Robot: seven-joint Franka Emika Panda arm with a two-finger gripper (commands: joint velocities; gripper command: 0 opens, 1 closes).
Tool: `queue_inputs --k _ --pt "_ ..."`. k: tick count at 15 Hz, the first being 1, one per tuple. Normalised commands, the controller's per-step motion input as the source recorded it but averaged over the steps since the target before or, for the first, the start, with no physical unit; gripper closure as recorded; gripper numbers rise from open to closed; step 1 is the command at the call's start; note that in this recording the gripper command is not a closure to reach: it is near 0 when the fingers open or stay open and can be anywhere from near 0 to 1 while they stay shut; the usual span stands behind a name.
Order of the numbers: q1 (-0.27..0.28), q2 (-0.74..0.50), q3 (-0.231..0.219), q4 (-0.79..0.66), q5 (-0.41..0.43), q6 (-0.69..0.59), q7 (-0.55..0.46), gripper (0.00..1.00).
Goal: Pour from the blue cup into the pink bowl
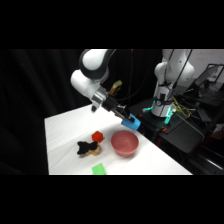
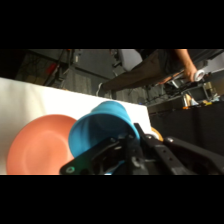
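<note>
The pink bowl [image 1: 124, 143] stands on the white table [image 1: 65, 130] right of centre; the wrist view has the pink bowl [image 2: 40, 145] at its lower left. My gripper [image 1: 127, 119] hangs above the bowl's far rim, tilted over, shut on the blue cup [image 1: 132, 121]. Seen from the wrist, the blue cup [image 2: 102, 130] lies on its side in the black fingers [image 2: 120, 155], its mouth turned toward the bowl and overlapping the bowl's rim.
A small red object [image 1: 97, 135] and a dark toy with a tan piece [image 1: 89, 148] lie left of the bowl. A green patch [image 1: 99, 169] sits at the table's front edge. Dark equipment [image 1: 170, 120] stands beyond the table's right edge. A person's arm [image 2: 186, 62] shows at the wrist view's upper right.
</note>
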Motion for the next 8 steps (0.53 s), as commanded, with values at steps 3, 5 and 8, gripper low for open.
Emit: queue_inputs --k 3,5,8 --pt "0.11 -0.47 -0.059 -0.26 -0.37 0.44 0.21 0.13" --pt "0.095 -0.41 -0.072 -0.23 -0.391 0.45 0.21 0.13" --pt "0.047 -0.29 -0.107 -0.12 -0.37 0.46 0.2 0.13"
